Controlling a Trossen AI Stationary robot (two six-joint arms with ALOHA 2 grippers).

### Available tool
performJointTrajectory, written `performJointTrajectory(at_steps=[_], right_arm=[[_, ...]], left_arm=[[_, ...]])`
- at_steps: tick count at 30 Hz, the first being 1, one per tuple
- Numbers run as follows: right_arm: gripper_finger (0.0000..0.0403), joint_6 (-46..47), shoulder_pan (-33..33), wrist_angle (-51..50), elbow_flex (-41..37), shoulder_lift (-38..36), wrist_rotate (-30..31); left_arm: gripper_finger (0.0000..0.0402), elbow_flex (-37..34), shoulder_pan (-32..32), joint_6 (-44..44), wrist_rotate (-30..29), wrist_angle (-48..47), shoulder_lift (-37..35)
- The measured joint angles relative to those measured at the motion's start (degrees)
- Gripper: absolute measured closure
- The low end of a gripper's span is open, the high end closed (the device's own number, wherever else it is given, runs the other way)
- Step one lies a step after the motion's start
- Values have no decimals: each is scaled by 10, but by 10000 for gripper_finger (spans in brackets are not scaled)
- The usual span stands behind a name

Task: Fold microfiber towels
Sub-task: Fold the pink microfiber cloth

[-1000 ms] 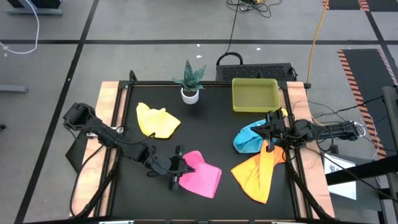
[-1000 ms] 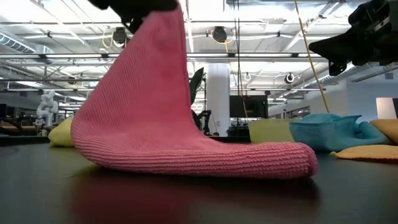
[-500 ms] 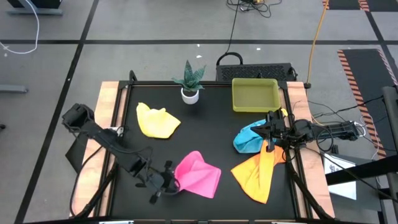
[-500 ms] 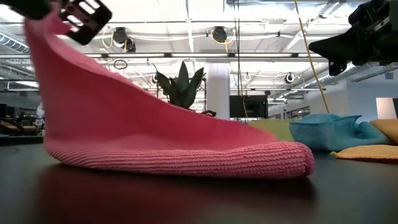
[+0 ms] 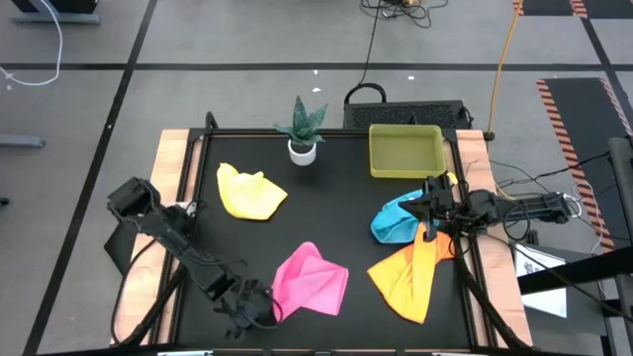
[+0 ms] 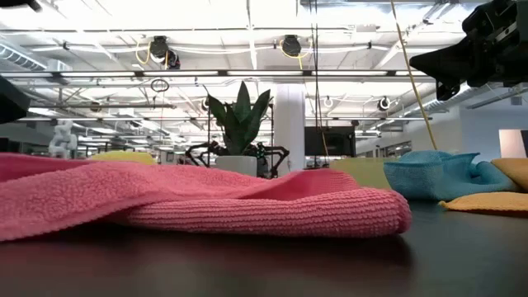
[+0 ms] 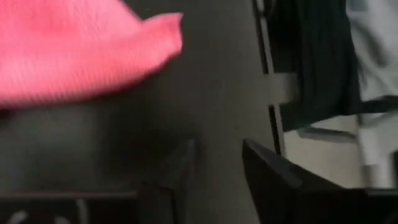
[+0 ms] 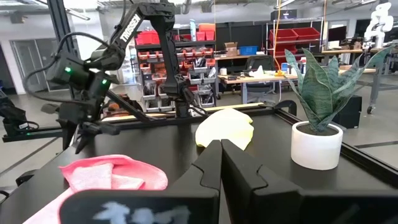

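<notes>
The black surface (image 5: 326, 213) fills the middle of the high view, framed by wooden edges. The yellow-green tray (image 5: 406, 151) sits at its upper right and takes no part for now.

Of the four towels, the yellow and pink lie apart, which gives each of these two room to be worked alone. The orange towel (image 5: 407, 274) is at the lower right, with the light blue towel (image 5: 396, 220) just above it and touching its upper edge. The pink towel (image 5: 309, 280) lies at lower centre, loosely doubled over with ridges on top; it looks like a rough first fold. The yellow towel (image 5: 250, 192) lies crumpled at the upper left, apparently untouched. A small potted plant (image 5: 302, 132) stands at upper centre, clear of the cloths.

The left tool (image 5: 255, 309) is at the lower left, just beside the pink towel's left edge. Its fingers are spread and hold nothing, as the left wrist view shows bare surface between them. The right tool (image 5: 432, 210) waits at the right, over the blue towel's edge, fingers pressed together and empty.
</notes>
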Motion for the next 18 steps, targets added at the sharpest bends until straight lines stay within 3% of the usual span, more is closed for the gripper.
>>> performJointTrajectory(at_steps=[3,5,7,9,11,13,18], right_arm=[[403,0,0,0,0,0,0],[403,0,0,0,0,0,0],[403,0,0,1,0,0,0],[403,-8,0,7,0,0,0],[403,-8,0,11,0,0,0],[403,1,0,11,0,1,-1],[403,2,0,11,0,1,-1]], left_arm=[[247,9,14,-26,-7,-35,-16],[255,23,27,1,-45,-45,-33],[267,28,44,43,-121,-36,-56],[278,28,68,61,-233,-29,-68],[286,28,108,64,-276,-27,-67],[289,27,158,75,-257,-33,-61],[267,25,273,85,-119,-16,-8]])
